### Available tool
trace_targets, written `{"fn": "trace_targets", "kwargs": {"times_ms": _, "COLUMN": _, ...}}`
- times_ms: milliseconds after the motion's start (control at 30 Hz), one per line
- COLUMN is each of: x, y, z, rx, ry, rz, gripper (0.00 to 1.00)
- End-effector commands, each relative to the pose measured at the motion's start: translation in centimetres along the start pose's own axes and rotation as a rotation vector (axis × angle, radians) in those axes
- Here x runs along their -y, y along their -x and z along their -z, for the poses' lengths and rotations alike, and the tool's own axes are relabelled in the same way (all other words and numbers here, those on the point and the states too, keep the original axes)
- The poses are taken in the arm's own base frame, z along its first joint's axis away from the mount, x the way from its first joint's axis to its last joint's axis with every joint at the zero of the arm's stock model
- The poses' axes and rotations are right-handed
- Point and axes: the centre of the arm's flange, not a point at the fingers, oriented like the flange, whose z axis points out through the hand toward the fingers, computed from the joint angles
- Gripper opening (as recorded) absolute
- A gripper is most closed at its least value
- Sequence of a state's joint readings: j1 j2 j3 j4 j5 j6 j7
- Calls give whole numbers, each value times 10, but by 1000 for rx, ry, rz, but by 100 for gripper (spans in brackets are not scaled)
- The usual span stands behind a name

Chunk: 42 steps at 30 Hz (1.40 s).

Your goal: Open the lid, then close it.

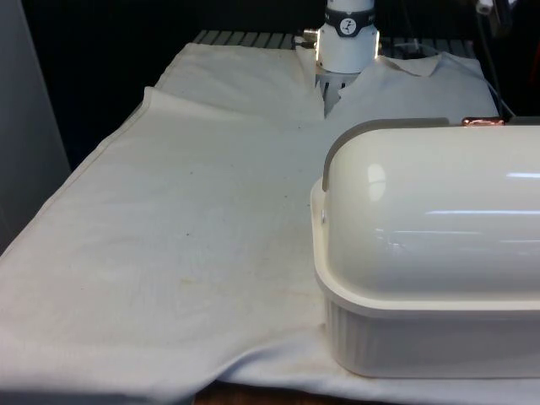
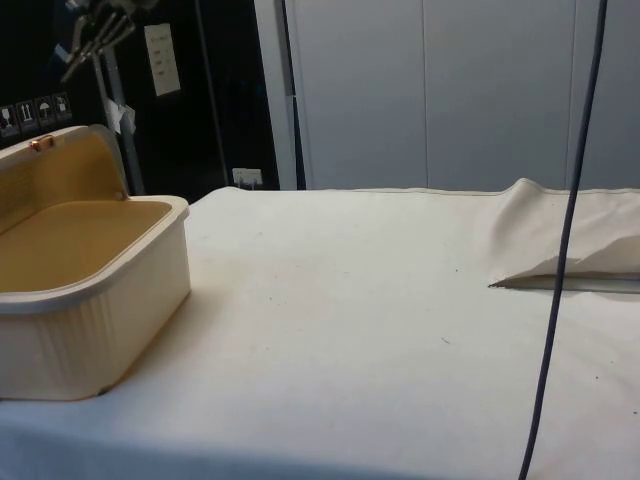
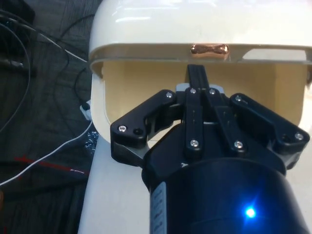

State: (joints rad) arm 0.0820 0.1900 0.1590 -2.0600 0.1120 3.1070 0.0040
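Observation:
A cream bread box [image 1: 422, 337] stands at the table's near corner on the front view's right, its domed lid [image 1: 439, 219] turned towards that camera. From the side, the box [image 2: 90, 320] is open, with the lid [image 2: 60, 175] raised behind the yellowish inside. A small copper handle [image 3: 209, 49] sits on the lid's front edge [image 3: 195, 24] and also shows as a handle [image 2: 41, 144] in the side view. My gripper [image 3: 197, 70] points at the opening just under that handle. Its fingers [image 3: 194, 97] are shut together with nothing between them, and they stop slightly short of the handle.
The white cloth [image 1: 186, 219] covers the table, with a raised fold [image 2: 560, 240] at the far end. A dark cable [image 2: 560, 260] hangs across the side view. The robot's base [image 1: 348, 38] stands at the table's far end. Loose wires [image 3: 44, 97] lie on the floor beside the box.

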Motion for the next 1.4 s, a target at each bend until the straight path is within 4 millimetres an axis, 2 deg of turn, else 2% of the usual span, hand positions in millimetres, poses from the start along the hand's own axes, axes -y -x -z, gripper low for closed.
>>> {"fn": "trace_targets", "kwargs": {"times_ms": 0, "x": 9, "y": -3, "z": 1, "rx": 9, "ry": -19, "rz": -3, "gripper": 0}}
{"fn": "trace_targets", "kwargs": {"times_ms": 33, "x": 10, "y": -5, "z": 1, "rx": 13, "ry": -20, "rz": -3, "gripper": 0}}
{"fn": "trace_targets", "kwargs": {"times_ms": 67, "x": 0, "y": -2, "z": 1, "rx": 3, "ry": -1, "rz": 0, "gripper": 0}}
{"fn": "trace_targets", "kwargs": {"times_ms": 100, "x": 10, "y": -7, "z": 2, "rx": 16, "ry": -21, "rz": -2, "gripper": 0}}
{"fn": "trace_targets", "kwargs": {"times_ms": 367, "x": 12, "y": -23, "z": 5, "rx": 61, "ry": -28, "rz": 9, "gripper": 0}}
{"fn": "trace_targets", "kwargs": {"times_ms": 400, "x": 4, "y": -22, "z": 5, "rx": 50, "ry": -7, "rz": 8, "gripper": 0}}
{"fn": "trace_targets", "kwargs": {"times_ms": 433, "x": 13, "y": -24, "z": 5, "rx": 67, "ry": -29, "rz": 10, "gripper": 0}}
{"fn": "trace_targets", "kwargs": {"times_ms": 700, "x": 15, "y": -26, "z": 6, "rx": 124, "ry": -35, "rz": 25, "gripper": 0}}
{"fn": "trace_targets", "kwargs": {"times_ms": 733, "x": 8, "y": -26, "z": 6, "rx": 114, "ry": -14, "rz": 25, "gripper": 0}}
{"fn": "trace_targets", "kwargs": {"times_ms": 767, "x": 16, "y": -27, "z": 6, "rx": 129, "ry": -36, "rz": 27, "gripper": 0}}
{"fn": "trace_targets", "kwargs": {"times_ms": 1367, "x": 12, "y": -27, "z": -1, "rx": 237, "ry": -45, "rz": 62, "gripper": 0}}
